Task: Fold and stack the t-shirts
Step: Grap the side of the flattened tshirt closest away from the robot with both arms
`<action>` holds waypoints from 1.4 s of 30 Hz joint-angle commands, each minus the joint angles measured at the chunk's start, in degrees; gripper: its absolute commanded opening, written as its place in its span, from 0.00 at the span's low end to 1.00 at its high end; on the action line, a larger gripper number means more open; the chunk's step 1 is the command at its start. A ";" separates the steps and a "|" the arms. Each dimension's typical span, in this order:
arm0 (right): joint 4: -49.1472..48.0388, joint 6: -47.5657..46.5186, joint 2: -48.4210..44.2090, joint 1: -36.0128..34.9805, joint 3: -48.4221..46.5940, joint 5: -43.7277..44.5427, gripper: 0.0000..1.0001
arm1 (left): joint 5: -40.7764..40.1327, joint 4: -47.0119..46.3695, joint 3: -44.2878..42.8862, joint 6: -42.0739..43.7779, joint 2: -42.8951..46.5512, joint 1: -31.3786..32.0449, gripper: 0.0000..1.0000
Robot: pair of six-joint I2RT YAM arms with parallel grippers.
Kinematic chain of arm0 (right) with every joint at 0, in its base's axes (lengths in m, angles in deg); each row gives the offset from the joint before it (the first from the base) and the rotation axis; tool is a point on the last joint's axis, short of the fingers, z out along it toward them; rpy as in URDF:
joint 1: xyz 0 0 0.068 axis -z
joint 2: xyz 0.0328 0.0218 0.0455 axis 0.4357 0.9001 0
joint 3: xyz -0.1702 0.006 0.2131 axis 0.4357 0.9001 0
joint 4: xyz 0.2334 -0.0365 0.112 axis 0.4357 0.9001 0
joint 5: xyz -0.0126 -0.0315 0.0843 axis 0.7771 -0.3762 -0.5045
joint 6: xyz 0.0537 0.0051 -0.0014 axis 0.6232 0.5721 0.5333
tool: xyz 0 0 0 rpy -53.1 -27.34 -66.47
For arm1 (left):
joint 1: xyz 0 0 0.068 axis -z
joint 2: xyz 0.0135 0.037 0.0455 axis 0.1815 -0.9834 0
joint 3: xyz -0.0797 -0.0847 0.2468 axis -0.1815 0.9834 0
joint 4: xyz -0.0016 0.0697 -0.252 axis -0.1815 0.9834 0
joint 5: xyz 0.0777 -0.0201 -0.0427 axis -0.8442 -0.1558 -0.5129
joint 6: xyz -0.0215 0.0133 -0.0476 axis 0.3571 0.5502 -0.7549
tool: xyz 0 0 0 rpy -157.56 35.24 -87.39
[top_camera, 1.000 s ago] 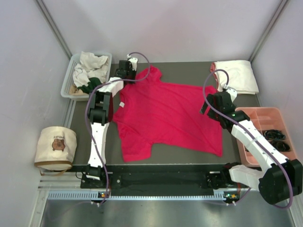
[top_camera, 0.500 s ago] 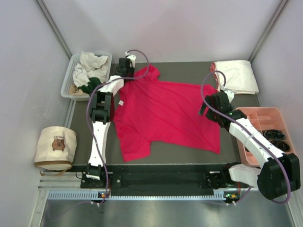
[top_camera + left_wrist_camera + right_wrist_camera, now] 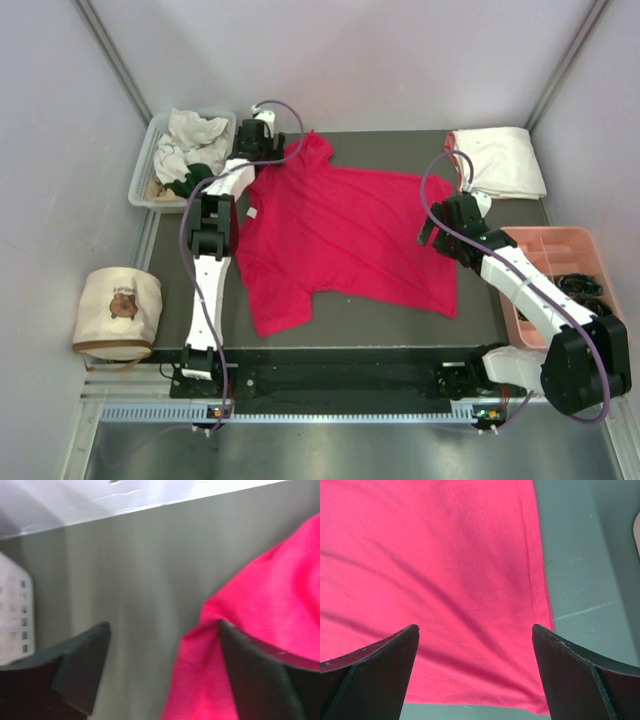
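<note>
A crimson-red t-shirt lies spread on the dark mat, its white neck label at the left side. My left gripper is at the far left corner by the shirt's sleeve. In the left wrist view it is open, and the red cloth lies loose against the right finger. My right gripper hovers open over the shirt's right hem. The right wrist view shows only flat red cloth between its fingers. A folded cream-white t-shirt rests at the far right.
A white bin of crumpled white, green and tan shirts stands at the far left. A pink tray with dark items sits to the right. A beige bear-print bag stands off the mat at the left.
My left gripper opened, let go of the sleeve and moved a little left. The red shirt has slid left and back. The right gripper moved slightly lower.
</note>
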 commanded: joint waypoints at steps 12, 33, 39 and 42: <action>-0.02 0.18 -7.62 -0.13 5.53 -3.15 0.95 | 13.33 -11.01 21.78 -20.90 32.13 4.88 0.99; 18.26 18.80 -23.62 -6.89 18.63 3.52 0.94 | -9.35 2.91 93.44 -40.31 88.05 26.17 0.99; 19.41 25.75 -25.64 -10.41 22.23 6.07 0.90 | -10.32 10.74 95.73 -42.69 96.94 27.41 0.99; 19.67 27.16 -26.43 -10.41 23.29 6.86 0.86 | -10.15 13.39 96.08 -42.70 100.81 27.50 0.99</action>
